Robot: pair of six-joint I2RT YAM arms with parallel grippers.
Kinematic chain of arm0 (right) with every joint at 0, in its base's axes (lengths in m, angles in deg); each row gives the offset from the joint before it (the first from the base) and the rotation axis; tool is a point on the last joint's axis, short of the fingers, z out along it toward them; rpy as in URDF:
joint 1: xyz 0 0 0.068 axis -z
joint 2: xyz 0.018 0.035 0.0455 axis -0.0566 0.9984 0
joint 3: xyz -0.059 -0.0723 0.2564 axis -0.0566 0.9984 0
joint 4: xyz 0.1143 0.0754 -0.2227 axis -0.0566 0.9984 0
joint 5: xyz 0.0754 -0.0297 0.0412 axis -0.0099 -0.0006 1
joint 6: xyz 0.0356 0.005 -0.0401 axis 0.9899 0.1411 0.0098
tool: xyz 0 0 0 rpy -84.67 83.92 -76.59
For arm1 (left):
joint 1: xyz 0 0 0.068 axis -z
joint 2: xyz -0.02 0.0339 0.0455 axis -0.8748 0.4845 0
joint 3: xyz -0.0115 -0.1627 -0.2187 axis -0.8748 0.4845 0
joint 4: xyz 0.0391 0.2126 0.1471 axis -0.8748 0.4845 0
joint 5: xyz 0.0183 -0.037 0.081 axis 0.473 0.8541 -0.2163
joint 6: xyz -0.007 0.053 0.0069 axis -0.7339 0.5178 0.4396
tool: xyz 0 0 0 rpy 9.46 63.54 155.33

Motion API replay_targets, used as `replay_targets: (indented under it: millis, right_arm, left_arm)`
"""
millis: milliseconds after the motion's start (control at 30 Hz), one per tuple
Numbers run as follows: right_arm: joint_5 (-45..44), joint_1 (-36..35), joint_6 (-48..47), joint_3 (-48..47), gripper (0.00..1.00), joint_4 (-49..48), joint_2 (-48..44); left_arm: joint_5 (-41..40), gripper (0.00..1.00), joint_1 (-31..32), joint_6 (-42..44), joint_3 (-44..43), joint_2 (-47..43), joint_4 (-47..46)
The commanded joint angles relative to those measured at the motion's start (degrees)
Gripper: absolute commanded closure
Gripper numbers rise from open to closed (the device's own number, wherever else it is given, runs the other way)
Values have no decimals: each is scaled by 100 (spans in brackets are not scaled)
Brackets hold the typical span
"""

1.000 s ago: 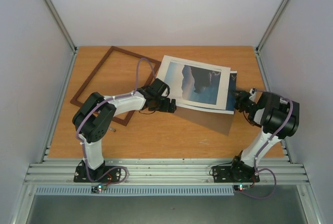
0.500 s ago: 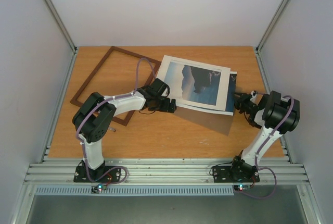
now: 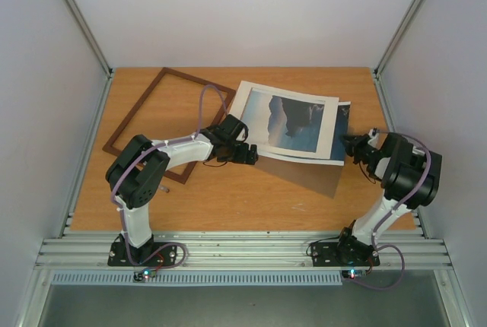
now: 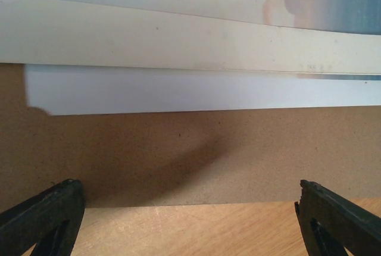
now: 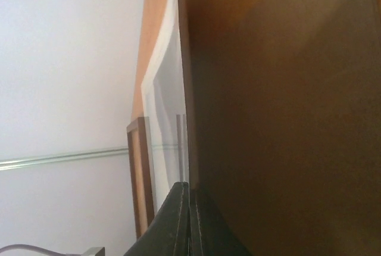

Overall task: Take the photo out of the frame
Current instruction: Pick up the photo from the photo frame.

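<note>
Viewing photo (image 3: 293, 122) lying outside frame (image 3: 194, 78), between white mat (image 3: 245, 110) and brown backing board (image 3: 304, 171). Finds left gripper (image 3: 248, 155) spread wide at board's near edge, right gripper (image 5: 189, 193) pinched together at its right edge.

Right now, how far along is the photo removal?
Done: the frame lies empty at left; the photo sits outside it, between white mat and brown backing. In hand: the right tool is shut at their right edge, the left tool open at the backing's near corner. Left: separating the photo from mat and backing.
</note>
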Motion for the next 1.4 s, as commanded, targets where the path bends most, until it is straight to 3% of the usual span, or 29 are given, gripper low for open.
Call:
replay_targets:
  millis: [0,167,367,633,833,1000,1133,1367]
  right_arm:
    - [-228,211,-513,2,99,618,-575]
    - [-265,249,-618,-16,96,862,-635]
    - [8,233,-331,-107,76,384,-53]
    - [-92,43,-722,-376,71,1003,185]
    - [-62,-18,-753,-482,74,1027,377]
    - [-85,-31,-848,-512,85,1226,296]
    - [-404,-23,-1257,-654,99,2182,-222]
    - [-1225,-24,-2104,-1094,99,4352,-1494]
  left_arm:
    - [146,3,29,-93,247,23,372]
    - [132,3,24,-94,261,6,361]
    - [188,3,23,-72,270,-12,347]
    - [232,3,24,-69,281,4,314]
    - [250,3,21,-62,311,-20,290]
    - [256,3,26,-77,339,-91,281]
    - [163,3,22,-99,394,-278,289]
    - [-13,2,30,-72,409,-933,493]
